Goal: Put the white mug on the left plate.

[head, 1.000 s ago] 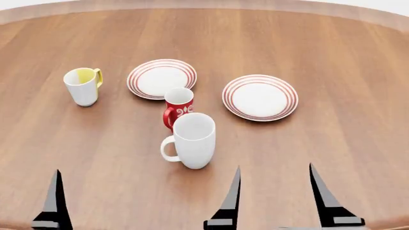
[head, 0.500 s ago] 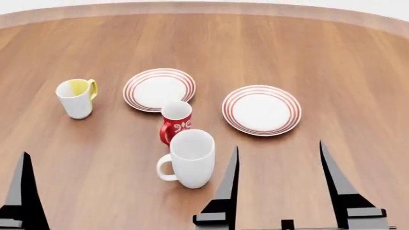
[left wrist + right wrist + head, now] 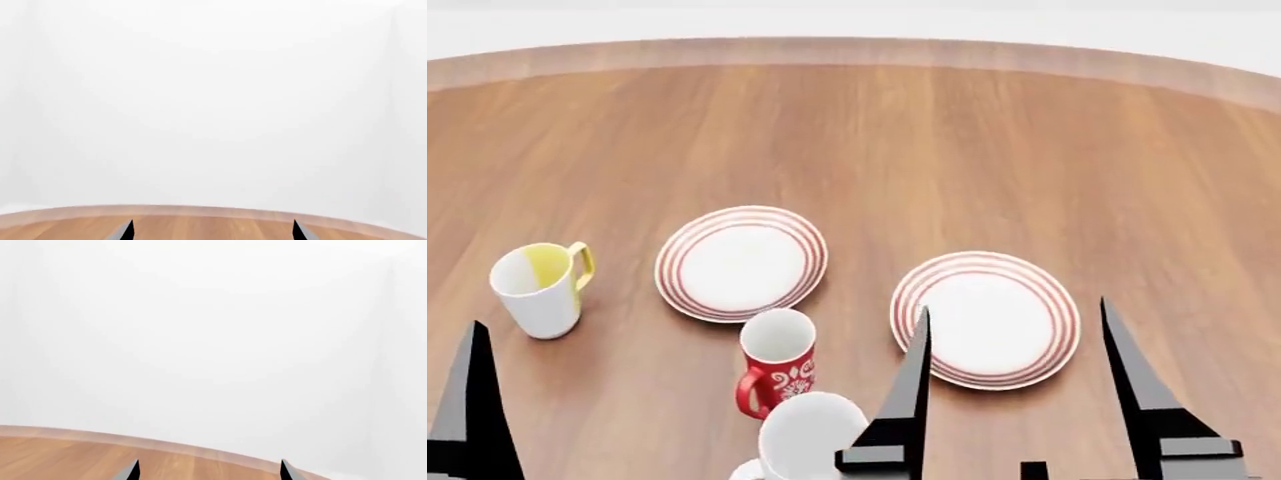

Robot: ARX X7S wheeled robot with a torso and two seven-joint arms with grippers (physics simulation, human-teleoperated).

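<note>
The white mug stands at the head view's bottom edge. It is cut off by that edge and partly behind a finger of my right gripper. The left plate, white with red rings, lies beyond it with nothing on it. My right gripper is open, just right of the mug, its fingers pointing toward the right plate. In the right wrist view its tips stand wide apart. My left gripper is open. Only one of its fingers shows in the head view, far left of the mug.
A red mug with white swirls stands between the white mug and the left plate. A white mug with yellow inside stands left of that plate. The round wooden table stretches far beyond. Both wrist views show only the table's far edge and a white wall.
The head view has shifted, so everything on the table has slid down the picture; the white mug now sits at the bottom edge. Both grippers stay open and nothing has been grasped.
</note>
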